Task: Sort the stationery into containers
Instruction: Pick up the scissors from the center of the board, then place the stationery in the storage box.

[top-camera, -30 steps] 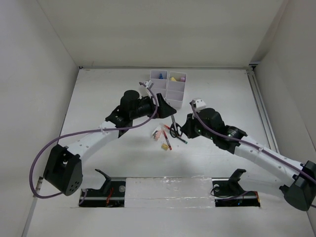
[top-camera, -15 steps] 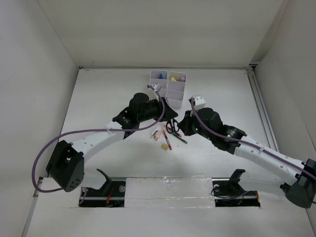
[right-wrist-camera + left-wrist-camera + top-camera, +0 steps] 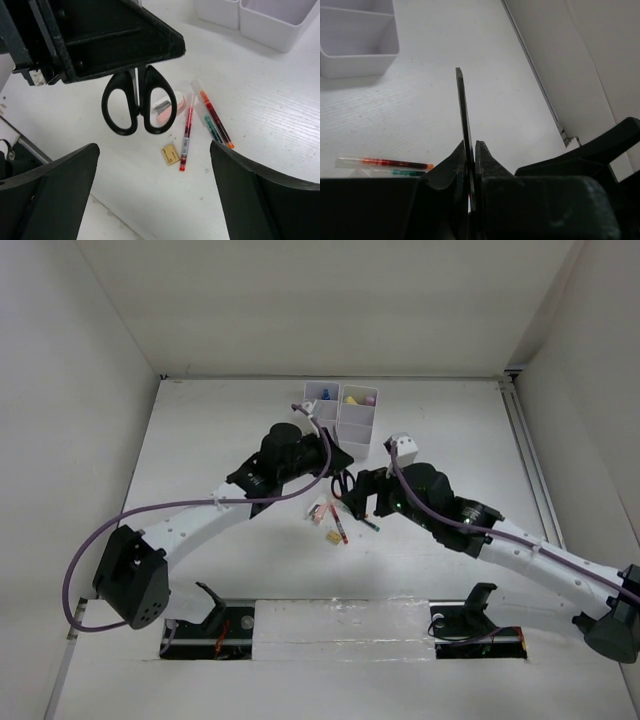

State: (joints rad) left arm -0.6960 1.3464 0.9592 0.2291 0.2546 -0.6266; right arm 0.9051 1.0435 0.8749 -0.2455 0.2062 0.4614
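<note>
The black-handled scissors (image 3: 134, 102) hang above the table, handles down towards my right wrist camera. My left gripper (image 3: 471, 150) is shut on their blade (image 3: 465, 115), which sticks up between the jaws. My right gripper (image 3: 154, 150) is open just in front of the handles, touching nothing. On the table beneath lie a red pen (image 3: 187, 135), an orange pen (image 3: 216, 120), a green pen (image 3: 212, 129), a pink eraser (image 3: 167, 111) and a yellow eraser (image 3: 170, 154). In the top view the scissors (image 3: 343, 485) sit between the left gripper (image 3: 338, 468) and the right gripper (image 3: 362, 495).
The white organizer tray (image 3: 340, 415) stands at the back centre, just beyond both grippers, holding a blue-capped marker (image 3: 327, 393) and yellow (image 3: 352, 399) and purple (image 3: 368, 398) highlighters. White walls enclose the table on the left, back and right.
My left gripper closed on the scissors' blade. My right gripper, which was shut at the handles, opened and let go; the scissors now hang from the left gripper alone.
</note>
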